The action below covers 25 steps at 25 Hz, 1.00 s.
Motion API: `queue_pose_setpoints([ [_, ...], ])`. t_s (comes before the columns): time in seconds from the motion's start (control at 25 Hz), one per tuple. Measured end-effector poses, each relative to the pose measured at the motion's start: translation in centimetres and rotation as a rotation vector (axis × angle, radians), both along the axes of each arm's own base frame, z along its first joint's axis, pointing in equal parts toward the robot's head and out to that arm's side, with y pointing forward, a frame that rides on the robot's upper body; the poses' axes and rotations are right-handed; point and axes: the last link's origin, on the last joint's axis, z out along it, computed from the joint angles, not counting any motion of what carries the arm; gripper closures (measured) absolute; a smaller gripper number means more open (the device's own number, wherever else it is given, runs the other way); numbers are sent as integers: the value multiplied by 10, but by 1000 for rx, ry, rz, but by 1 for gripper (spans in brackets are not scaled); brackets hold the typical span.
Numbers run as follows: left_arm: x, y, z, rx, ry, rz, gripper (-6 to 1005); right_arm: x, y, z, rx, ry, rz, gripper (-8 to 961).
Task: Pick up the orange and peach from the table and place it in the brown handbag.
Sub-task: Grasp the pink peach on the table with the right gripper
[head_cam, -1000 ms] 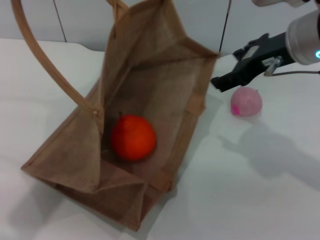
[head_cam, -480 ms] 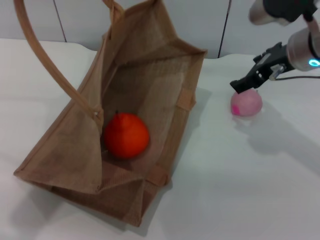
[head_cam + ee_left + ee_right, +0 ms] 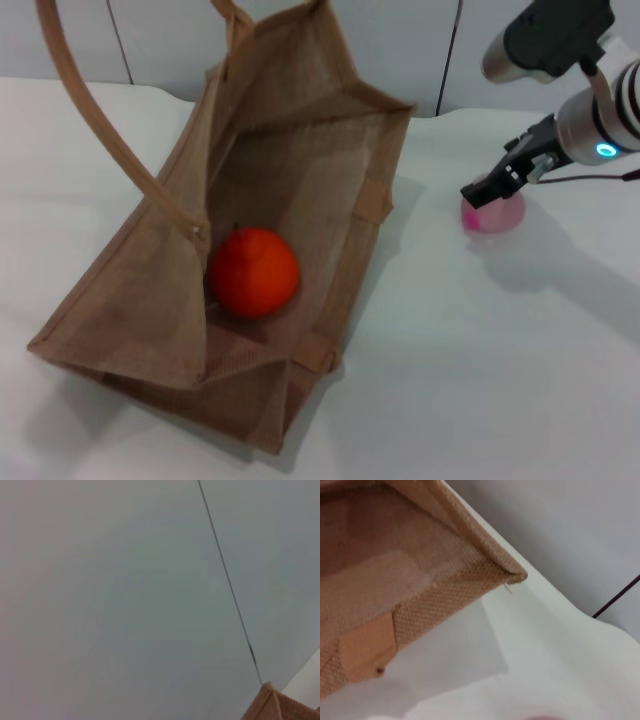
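While the bright orange round fruit (image 3: 253,271) already sits deep inside the big tan-brown woven jute handbag (image 3: 300,150), lying on its side on the white bench (image 3: 480,350) with its mouth facing right and far, the action is all on the right side. The right tool (image 3: 487,192) is down at the pale pink round peach (image 3: 494,214), its dark fingers over the fruit's far top, covering part of it. That tool looks open, but how wide it stands, I cannot tell; the fingers run together from the head view, and the right wrist view shows only the bag's corner and bench (a faint pink sliver at its edge may be the peach). The left tool is out of sight, and its wrist camera sees mostly plain wall with a scrap of bag corner.

So, half done by my reading: orange in, peach to go. The step in hand looks like the grasp on the peach. To do it well, the fingers should straddle the fruit's widest part, centred, and close gently, since a round fruit will roll away if nudged off-centre. Then lift clear before swinging left, high enough to clear the bag's raised rim and that long curved handle (image 3: 100,120).
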Motion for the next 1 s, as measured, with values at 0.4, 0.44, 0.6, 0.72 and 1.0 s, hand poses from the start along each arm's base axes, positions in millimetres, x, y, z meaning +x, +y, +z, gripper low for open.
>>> queue_pose_setpoints([
  [0.4, -1, 2, -2, -11, -6, 4, 882, 10, 1, -8, -9, 35, -26, 69],
  [0.44, -1, 2, -2, -11, -6, 4, 882, 10, 1, -8, -7, 34, -23, 69],
  [0.6, 1, 2, -2, -15, -4, -3, 881, 11, 3, -6, 4, 38, -26, 78],
  [0.72, 3, 2, -2, -15, -3, -7, 880, 13, 5, -4, 12, 42, -37, 84],
  [1.0, 6, 3, -3, -21, -1, -16, 879, 20, 7, -5, 21, 35, -53, 100],
])
